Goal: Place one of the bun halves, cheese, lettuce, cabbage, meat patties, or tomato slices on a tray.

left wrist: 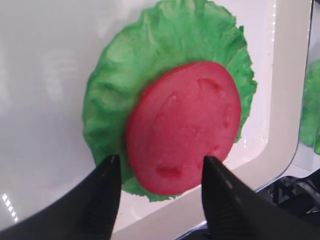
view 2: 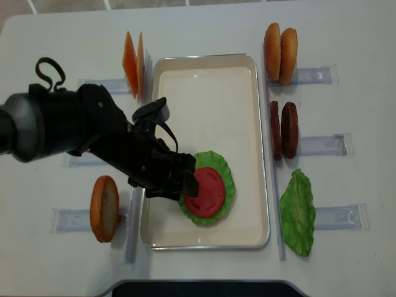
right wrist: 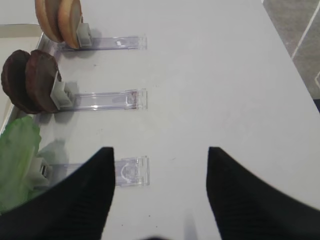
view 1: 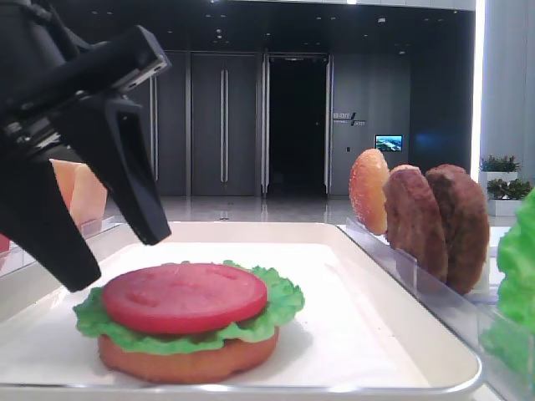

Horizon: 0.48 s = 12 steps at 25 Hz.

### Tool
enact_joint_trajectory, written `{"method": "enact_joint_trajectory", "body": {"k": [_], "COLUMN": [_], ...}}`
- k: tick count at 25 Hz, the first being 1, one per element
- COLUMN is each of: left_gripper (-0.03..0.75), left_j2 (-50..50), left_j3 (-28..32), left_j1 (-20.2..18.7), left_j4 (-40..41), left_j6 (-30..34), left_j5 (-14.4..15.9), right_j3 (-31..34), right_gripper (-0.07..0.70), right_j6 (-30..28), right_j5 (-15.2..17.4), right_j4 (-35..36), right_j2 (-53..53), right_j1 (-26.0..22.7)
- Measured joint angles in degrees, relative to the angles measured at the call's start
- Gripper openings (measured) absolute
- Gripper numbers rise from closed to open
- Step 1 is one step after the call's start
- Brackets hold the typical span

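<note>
A red tomato slice point(view 1: 184, 296) point(left wrist: 185, 125) point(view 2: 204, 190) lies flat on a green lettuce point(view 1: 280, 311) point(left wrist: 125, 80) point(view 2: 227, 175) leaf. Both rest on an orange-brown bun half point(view 1: 180, 361) in the near part of the white tray point(view 1: 351, 276) point(view 2: 204, 93). My left gripper point(view 1: 117, 255) point(left wrist: 160, 160) point(view 2: 185, 182) hangs open just above the slice's left edge, its fingers apart on either side and holding nothing. My right gripper point(right wrist: 160, 150) stands open over bare table and is empty.
Clear racks flank the tray. On the right stand two bun halves point(view 2: 279, 44) point(right wrist: 60, 20), two meat patties point(view 2: 283, 130) point(right wrist: 30, 80) and a lettuce leaf point(view 2: 298, 213) point(right wrist: 17, 160). On the left are cheese point(view 2: 133, 62) slices and another bun half point(view 2: 104, 208).
</note>
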Motion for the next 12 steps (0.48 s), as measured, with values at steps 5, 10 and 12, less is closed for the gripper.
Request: {"method": "enact_joint_trajectory", "body": {"k": [5, 10, 12], "left_gripper": [0.399, 0.399, 0.399], "left_j2": [-1.7, -4.6, -5.7], "left_j3": [-0.2, -0.3, -1.0], "left_j1": [0.0, 0.0, 0.0], "left_j4": [0.7, 3.0, 6.4], "left_j6": [-0.5, -2.8, -5.9], "left_j5": [0.1, 0.1, 0.7], "right_j3": [0.0, 0.0, 0.0], "right_gripper": [0.417, 0.417, 0.417], "right_j6": [0.0, 0.0, 0.0], "right_j5": [0.0, 0.0, 0.0], "right_j4": [0.0, 0.0, 0.0], "right_j2": [0.0, 0.0, 0.0], "right_j1": [0.0, 0.0, 0.0]}}
